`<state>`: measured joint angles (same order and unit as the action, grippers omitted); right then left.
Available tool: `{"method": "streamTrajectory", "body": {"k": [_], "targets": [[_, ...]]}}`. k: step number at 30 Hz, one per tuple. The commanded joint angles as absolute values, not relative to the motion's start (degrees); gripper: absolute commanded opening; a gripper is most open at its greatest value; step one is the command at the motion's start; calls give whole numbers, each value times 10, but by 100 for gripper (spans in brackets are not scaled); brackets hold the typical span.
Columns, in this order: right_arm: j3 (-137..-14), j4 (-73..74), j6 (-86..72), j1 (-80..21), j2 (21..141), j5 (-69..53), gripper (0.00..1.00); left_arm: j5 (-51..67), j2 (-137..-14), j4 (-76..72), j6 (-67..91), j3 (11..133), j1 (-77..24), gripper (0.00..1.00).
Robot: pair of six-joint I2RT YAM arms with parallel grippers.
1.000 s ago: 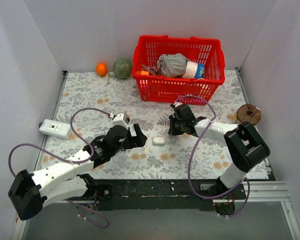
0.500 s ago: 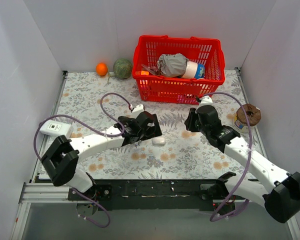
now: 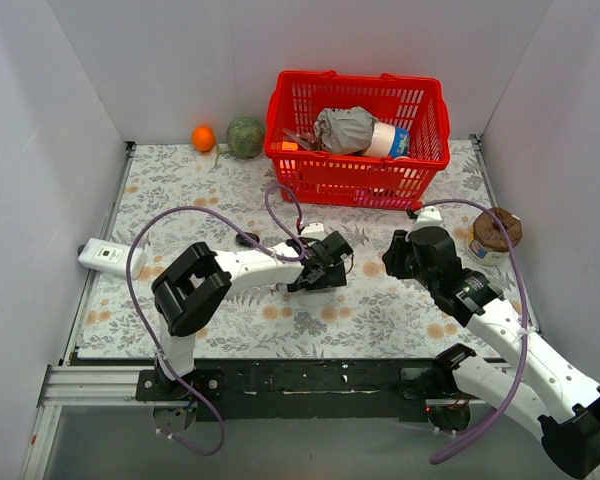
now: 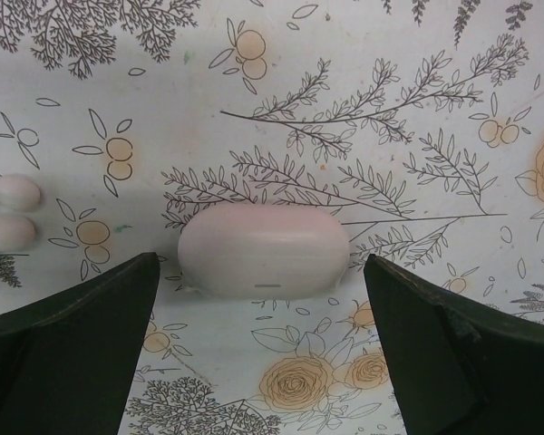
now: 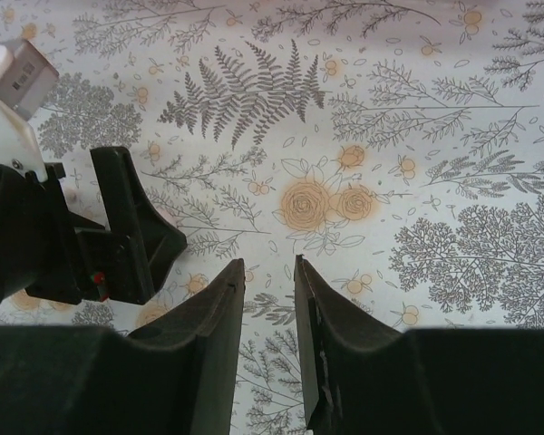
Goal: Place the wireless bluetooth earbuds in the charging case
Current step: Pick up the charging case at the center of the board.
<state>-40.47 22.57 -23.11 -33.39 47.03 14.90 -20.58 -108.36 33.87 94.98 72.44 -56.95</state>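
A closed white oval charging case (image 4: 263, 249) lies on the flowered mat, between the tips of my left gripper (image 4: 261, 263), which is wide open and touches nothing. In the top view the left gripper (image 3: 320, 274) hides the case. Two small pale rounded pieces (image 4: 7, 213), perhaps earbuds, lie at the left edge of the left wrist view. A small black piece (image 3: 246, 240) lies on the mat behind the left arm. My right gripper (image 3: 396, 258) hovers right of the left one; its fingers (image 5: 219, 299) stand a narrow gap apart, empty.
A red basket (image 3: 355, 178) with clutter stands at the back. An orange (image 3: 203, 138) and a green ball (image 3: 245, 137) sit at the back left. A white device (image 3: 110, 257) lies at the left edge. A brown roll (image 3: 497, 228) sits at the right.
My left arm has swung right and down, so its open gripper now sits over the white case. My right arm has drawn back to the right, away from the case.
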Motion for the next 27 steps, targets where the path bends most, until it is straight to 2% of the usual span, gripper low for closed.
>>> {"method": "streamTrajectory", "body": {"k": [1, 9, 27], "targets": [[-387, 230, -226, -331, 451, 142, 36, -235, -1089, 374, 960, 748, -567, 98], [-375, 228, -226, -331, 439, 140, 36, -251, -1121, 407, 948, 787, -567, 98], [-370, 228, -226, -331, 438, 137, 36, -261, -1119, 386, 868, 773, -576, 98]]}}
